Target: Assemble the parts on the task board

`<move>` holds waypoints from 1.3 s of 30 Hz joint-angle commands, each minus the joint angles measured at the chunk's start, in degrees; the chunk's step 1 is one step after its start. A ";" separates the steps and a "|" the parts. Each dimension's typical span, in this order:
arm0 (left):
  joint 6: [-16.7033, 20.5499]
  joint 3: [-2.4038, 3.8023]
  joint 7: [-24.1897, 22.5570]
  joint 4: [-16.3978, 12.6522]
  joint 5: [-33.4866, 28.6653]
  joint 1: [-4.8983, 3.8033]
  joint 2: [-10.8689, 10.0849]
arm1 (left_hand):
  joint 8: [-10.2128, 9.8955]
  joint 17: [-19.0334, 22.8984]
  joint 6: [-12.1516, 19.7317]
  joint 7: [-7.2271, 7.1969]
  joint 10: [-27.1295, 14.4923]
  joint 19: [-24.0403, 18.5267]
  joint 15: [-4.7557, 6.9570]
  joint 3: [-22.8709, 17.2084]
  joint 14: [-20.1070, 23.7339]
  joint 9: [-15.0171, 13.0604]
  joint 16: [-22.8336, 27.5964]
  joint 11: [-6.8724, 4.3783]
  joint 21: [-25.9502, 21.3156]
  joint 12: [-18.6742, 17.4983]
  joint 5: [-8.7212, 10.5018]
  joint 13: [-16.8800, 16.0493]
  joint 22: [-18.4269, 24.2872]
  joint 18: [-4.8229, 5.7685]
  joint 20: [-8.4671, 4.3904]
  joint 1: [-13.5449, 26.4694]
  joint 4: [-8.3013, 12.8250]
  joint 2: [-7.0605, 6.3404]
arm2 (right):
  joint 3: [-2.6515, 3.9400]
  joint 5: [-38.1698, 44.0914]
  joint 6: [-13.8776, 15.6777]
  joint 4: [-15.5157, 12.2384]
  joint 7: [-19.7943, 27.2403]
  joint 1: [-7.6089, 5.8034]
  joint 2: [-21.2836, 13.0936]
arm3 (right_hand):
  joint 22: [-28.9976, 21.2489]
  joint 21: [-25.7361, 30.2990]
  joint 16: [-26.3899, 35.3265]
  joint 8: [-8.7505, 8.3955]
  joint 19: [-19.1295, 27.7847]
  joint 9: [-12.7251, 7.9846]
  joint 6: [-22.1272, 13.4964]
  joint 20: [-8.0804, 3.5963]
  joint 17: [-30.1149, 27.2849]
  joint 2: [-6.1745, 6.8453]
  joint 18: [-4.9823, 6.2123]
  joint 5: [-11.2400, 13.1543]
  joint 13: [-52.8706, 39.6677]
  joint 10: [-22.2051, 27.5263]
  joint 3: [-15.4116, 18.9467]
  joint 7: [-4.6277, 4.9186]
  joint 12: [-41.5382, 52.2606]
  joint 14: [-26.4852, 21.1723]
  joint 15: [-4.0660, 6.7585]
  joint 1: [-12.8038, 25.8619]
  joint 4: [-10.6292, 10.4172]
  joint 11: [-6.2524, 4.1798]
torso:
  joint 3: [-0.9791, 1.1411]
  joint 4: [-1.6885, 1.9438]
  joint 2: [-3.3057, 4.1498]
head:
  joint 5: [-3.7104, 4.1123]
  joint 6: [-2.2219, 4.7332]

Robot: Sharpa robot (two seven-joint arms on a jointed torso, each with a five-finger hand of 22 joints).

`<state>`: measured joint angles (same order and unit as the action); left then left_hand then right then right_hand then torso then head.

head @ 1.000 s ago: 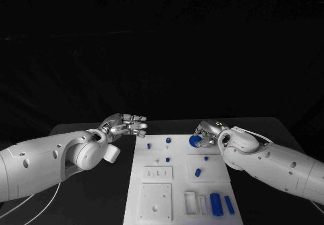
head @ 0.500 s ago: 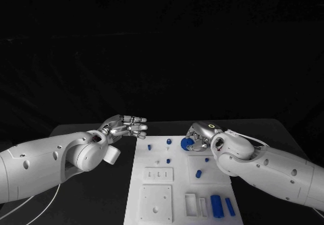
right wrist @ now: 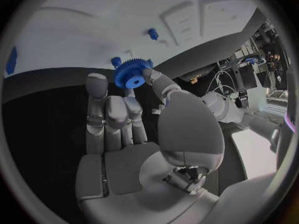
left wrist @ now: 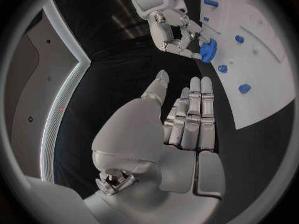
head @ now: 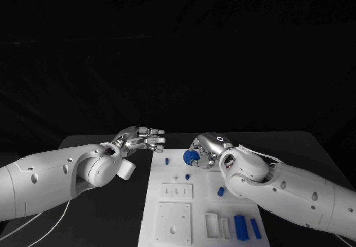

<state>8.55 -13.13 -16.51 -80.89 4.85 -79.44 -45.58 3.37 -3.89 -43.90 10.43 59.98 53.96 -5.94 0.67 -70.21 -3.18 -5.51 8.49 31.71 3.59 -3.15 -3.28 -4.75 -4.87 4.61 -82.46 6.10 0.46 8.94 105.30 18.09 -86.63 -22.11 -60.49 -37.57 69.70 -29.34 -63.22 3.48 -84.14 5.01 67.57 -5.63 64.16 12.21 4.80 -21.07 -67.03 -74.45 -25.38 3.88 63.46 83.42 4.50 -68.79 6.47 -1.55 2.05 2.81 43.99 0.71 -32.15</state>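
**Gear carried inward over the board's far end**

Left hand [head: 141, 139] hangs at about 10 o'clock off the task board [head: 172, 206], above the black worktop [head: 96, 216], fingers loosely apart, holding nothing; unchanged over the last second. Right hand [head: 204, 152] has swept from the board's 1 o'clock corner toward 12 o'clock, and pinches the blue gear [right wrist: 132, 75] between thumb and fingertips, above the board, near a small blue peg [head: 167, 160]. Likely heading to seat the gear. More blue parts [head: 239, 225] lie at 5 o'clock.
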 commanded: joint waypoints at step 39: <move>-1.33 0.04 0.09 0.33 -0.09 -0.05 0.63 | -0.29 -0.05 0.54 0.00 -0.54 -0.12 0.15 -0.07 0.30 0.06 -0.22 0.09 0.32 -0.14 0.07 -0.09 0.12 -0.87 0.12 0.41 -0.20 0.32 | -1.97 4.19 0.26 12.49 0.71 1.73 8.99 | 0.00 1.09 0.76 0.11 -2.22 0.80 -1.13 -0.11 -0.68 -0.07 -0.25 3.13 0.53 0.42 0.63 0.31 -1.24 -0.11 -0.06 -0.99 -1.10 0.18 | 0.22 -0.27 -0.07 | -0.84 -0.61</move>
<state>8.17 -13.13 -16.19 -80.50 4.85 -79.44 -45.07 3.37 -3.89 -43.90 10.43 59.77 53.96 -5.94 0.67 -70.21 -3.19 -5.50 8.70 31.71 3.59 -3.15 -3.28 -4.69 -4.87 4.61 -82.46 6.10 0.46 7.12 108.81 19.16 -74.54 -21.30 -58.95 -28.60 69.75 -28.56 -62.73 3.71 -84.14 5.91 66.82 -5.63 63.54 12.37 4.80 -18.19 -66.54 -74.44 -24.67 4.26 62.52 83.42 4.49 -69.24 5.44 -1.51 2.28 2.53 43.93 -0.14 -32.75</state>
